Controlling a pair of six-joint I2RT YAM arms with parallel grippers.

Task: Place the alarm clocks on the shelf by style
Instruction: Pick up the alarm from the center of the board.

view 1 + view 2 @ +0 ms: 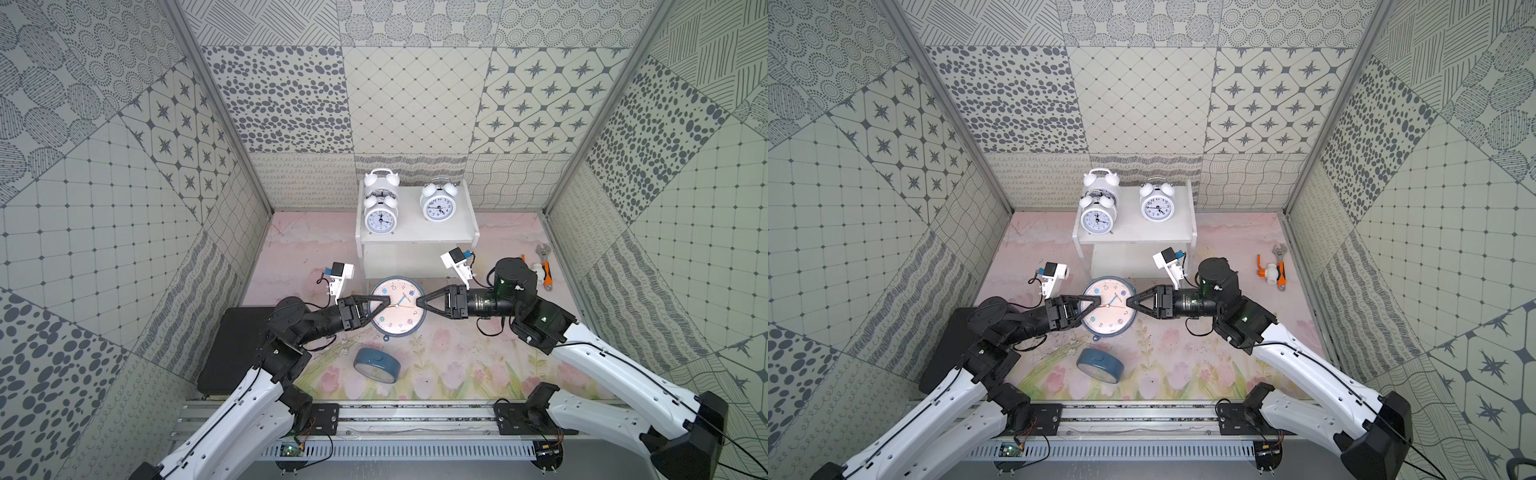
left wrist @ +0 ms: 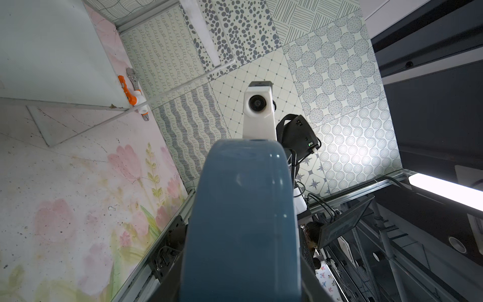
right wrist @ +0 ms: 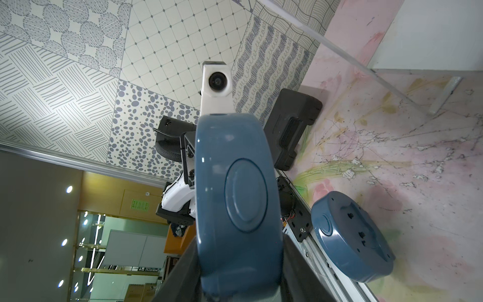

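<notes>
A blue-cased alarm clock with a cream face is held face up in front of the shelf. My left gripper is shut on its left rim and my right gripper on its right rim. In both wrist views the blue rim fills the gap between the fingers. A second blue clock stands upright on the table nearer the front. Three white twin-bell clocks stand on the shelf's top tier.
An orange-and-white tool with a wrench lies at the right wall. A black box sits at the left, behind my left arm. The metal rail runs along the table's front edge. Patterned walls close in three sides.
</notes>
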